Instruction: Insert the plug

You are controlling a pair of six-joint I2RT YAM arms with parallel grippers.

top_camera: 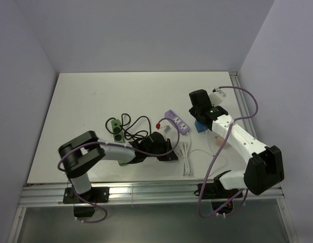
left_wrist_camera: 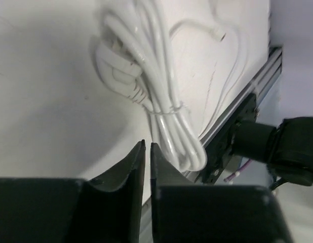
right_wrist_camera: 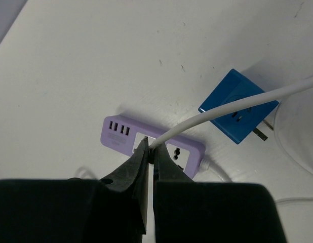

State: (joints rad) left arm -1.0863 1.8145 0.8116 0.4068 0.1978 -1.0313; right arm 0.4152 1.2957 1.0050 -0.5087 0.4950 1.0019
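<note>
1. Plug (right_wrist_camera: 232, 86) lies loose on the surface (top_camera: 95, 101), just beside the strip (right_wrist_camera: 121, 134) (purple). Its prongs (right_wrist_camera: 262, 132) stick out sideways and don't face the strip. Nothing grips it; insertion not begun.
2. R pincer (right_wrist_camera: 151, 143) hovers over the strip, jaws closed, tips on a white cord (right_wrist_camera: 293, 87) that crosses above the plug. Cord looks pinched, tho the contact pt is tiny.
3. L pincer (left_wrist_camera: 147, 145) is low over the surface near a cable bundle (left_wrist_camera: 161, 101). Jaws all but shut, just a thin slit, nothing in it.
4. Step in hand, as I read it: get hold of the plug. To do it well:
   - drop the cord clear of the plug first
   - open wide and come down square on two flat sides
   - grip mid-body so it won't twist, and leave the prong face free
5. Next, turn the plug so the prongs face a socket and line up before pushing. Push straight, no rocking. L pincer should prob pin the strip, since a light body likely slides.
6. Hard to see:
   - Top view hides most of the plug under the R arm.
   - Strip's middle is behind the R pincer, so can't tell which socket fits.
   - Green strip (top_camera: 116, 129) sits well apart to the left; can't tell if it's the target.
   - Cord's far end is cut off at the frame edge.
</note>
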